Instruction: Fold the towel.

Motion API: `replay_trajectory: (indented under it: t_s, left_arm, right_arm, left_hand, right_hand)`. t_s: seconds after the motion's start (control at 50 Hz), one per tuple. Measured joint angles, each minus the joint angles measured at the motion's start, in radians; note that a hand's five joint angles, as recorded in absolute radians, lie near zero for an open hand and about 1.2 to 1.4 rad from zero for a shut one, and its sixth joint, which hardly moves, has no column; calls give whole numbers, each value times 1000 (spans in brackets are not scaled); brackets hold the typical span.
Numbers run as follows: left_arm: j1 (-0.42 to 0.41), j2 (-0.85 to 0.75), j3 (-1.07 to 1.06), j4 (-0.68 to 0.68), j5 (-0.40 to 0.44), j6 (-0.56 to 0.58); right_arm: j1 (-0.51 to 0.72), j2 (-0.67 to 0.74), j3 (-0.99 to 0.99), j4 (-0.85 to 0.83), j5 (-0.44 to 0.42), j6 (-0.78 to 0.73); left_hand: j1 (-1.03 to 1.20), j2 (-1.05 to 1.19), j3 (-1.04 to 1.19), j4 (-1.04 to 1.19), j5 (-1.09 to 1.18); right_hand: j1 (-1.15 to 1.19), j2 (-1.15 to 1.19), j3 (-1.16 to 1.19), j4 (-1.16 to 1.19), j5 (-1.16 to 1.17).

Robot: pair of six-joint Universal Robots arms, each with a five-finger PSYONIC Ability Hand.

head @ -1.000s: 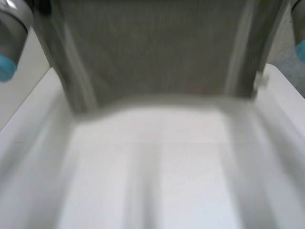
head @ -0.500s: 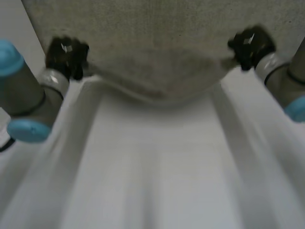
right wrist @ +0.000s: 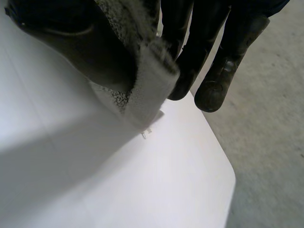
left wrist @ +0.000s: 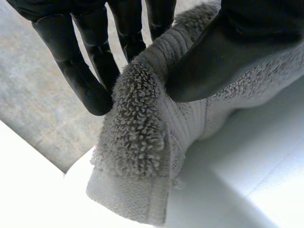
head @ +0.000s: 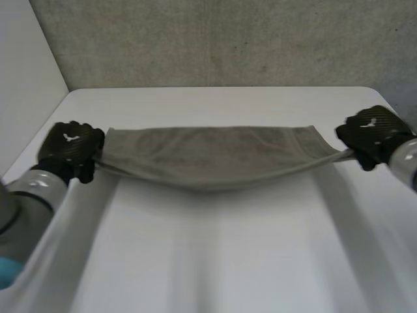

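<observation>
The left hand [head: 70, 149] pinches one towel [head: 208, 156] end, thumb against fingers. The right hand [head: 371, 135] pinches the other; the towel sags between them.

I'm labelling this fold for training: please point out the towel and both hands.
towel [head: 208, 156], head view, its sagging middle.
left hand [head: 68, 149], head view, back of the hand.
right hand [head: 373, 134], head view, back of the hand.

Towel [head: 208, 156]: plain grey-brown throughout, looped pile, with a paler flat-woven strip along its edge. Left hand [head: 68, 149] and right hand [head: 370, 134]: black. Tabletop [head: 215, 261]: plain white, no pattern. Floor [head: 228, 39] beyond the tabletop's far edge: mottled, speckled grey. Left arm [head: 26, 195]: grey, light-blue cap.
</observation>
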Motion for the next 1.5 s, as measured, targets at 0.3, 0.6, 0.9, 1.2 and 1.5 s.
replay_trajectory:
  t_s: [0.3,0.6,0.9,1.2,1.5]
  left_arm:
    - [150,233,-94,-263,314,-1]
    - [22,-365,390,-194,159,-1]
    - [-62,-741,866,-345,54,-1]
    - [-98,-734,899,-339,-74,-10]
    - [-89,-337,454,-260,-130,-32]
  right_arm:
    - [-123,-129,21,329,-172,-164]
    - [-12,427,-456,302,-17,-50]
    - [58,770,-903,329,134,8]
    - [101,812,-1000,312,151,71]
    - [100,293,-369,103,150,158]
  left_hand:
    - [1,10,0,0,0]
    - [1,10,1,0,0]
    - [-295,-330,-370,-346,-328]
    - [-1177,-1222,-1287,-1237,-1269]
    - [-1179,-1222,-1289,-1237,-1270]
  right_hand:
    - [0,0,0,0,0]
    - [0,0,0,0,0]
    - [-167,-180,-149,-156,-173]
    - [-1084,-1090,-1088,-1081,-1121]
    - [-1093,-1090,-1088,-1081,-1121]
